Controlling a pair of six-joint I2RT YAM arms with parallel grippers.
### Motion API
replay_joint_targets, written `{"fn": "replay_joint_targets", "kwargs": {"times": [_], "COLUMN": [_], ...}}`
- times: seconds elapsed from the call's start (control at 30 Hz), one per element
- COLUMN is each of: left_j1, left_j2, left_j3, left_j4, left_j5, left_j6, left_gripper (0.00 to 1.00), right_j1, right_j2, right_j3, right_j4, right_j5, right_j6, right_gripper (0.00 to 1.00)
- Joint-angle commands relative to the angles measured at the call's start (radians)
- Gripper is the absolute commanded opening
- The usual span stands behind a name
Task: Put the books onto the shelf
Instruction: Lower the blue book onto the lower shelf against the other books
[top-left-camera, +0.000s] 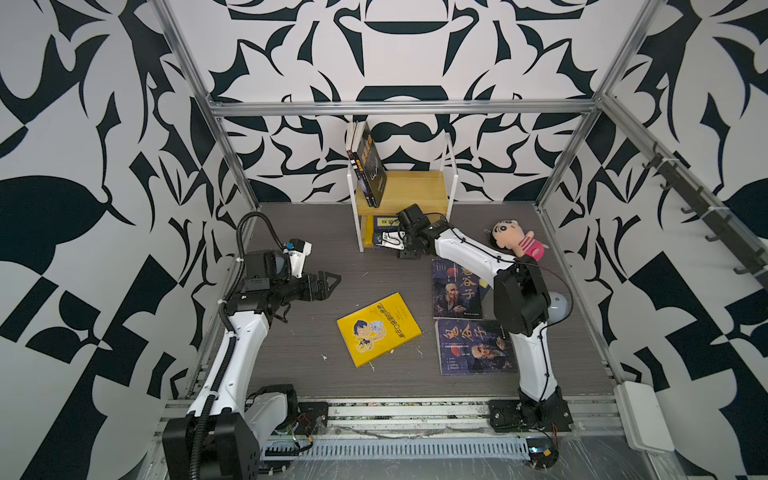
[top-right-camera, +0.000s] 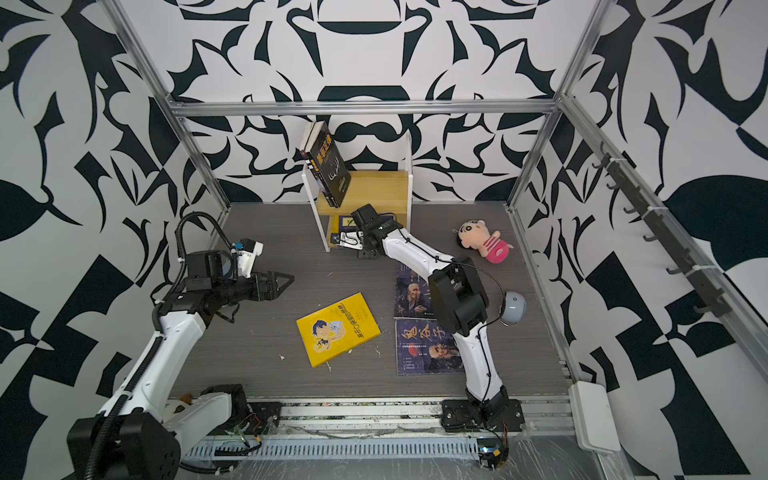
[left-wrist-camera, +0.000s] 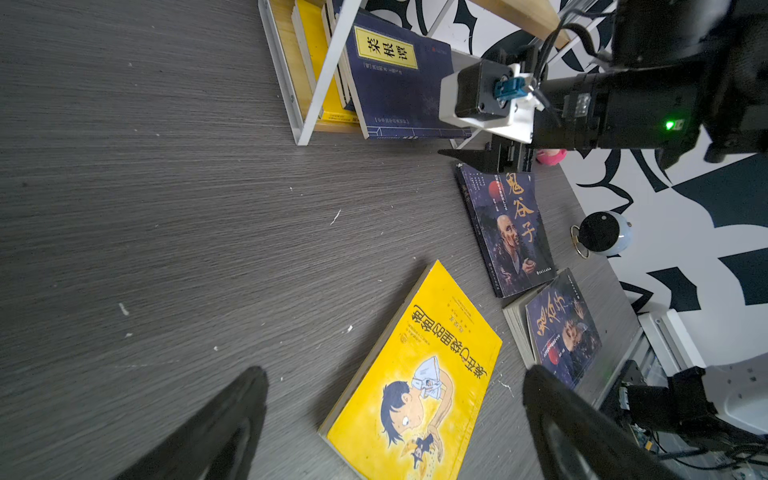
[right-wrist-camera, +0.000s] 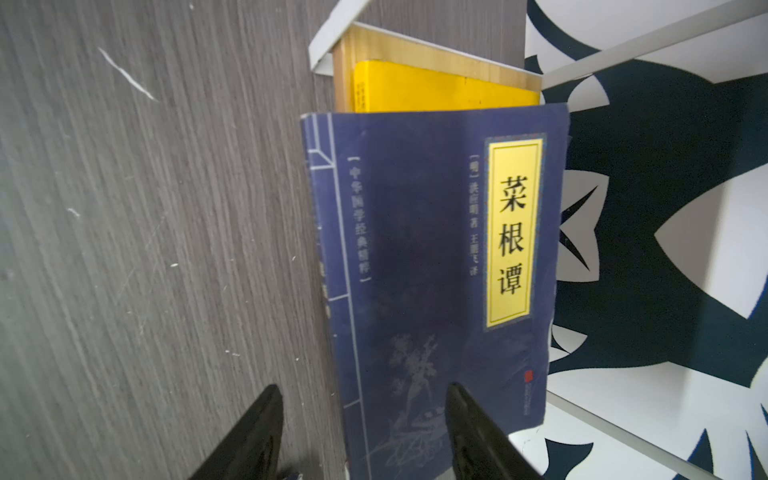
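right gripper (right-wrist-camera: 362, 385) parted around the navy yellow-labelled paperback (right-wrist-camera: 415, 249); left gripper (left-wrist-camera: 395, 369) wide, empty. back out crooked and you could drag it off the white-framed wooden shelf (right-wrist-camera: 436, 54).

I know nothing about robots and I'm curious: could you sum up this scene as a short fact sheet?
Shelf, top tier: black books, leaning
Shelf, lower tier: navy book with a yellow book beside it
Lying on table: yellow cartoon book, far portrait book, near portrait book
Left claw: open, empty, above the table
Right claw: open, at the navy book
Also there: plush doll on the table
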Motion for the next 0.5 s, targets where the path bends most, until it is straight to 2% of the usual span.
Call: {"fn": "replay_joint_targets", "kwargs": {"times": [0.0,0.3,0.47], "left_j1": [0.003,0.001,0.000], "left_j2": [-0.008,-0.003,0.009], "left_j3": [-0.007,-0.005,-0.004], "left_j4": [0.001,-0.004,0.002], "left_j5": [0.019,0.021,0.016], "left_j6": [0.003,0.006,0.004], "left_gripper": [0.99,0.99,0.99], "right_j1": [-0.008,-0.013,-0.012], "right_j2": [0.030,0.079,0.077], "right_j3": [0.070,0.094,0.092], "right_j4": [-0.049,-0.002,0.071], "right_j5": [-0.051,-0.028,0.007], "right_j6": [-0.003,-0.010,0.005], "right_gripper": [0.65,0.60,0.52]}}
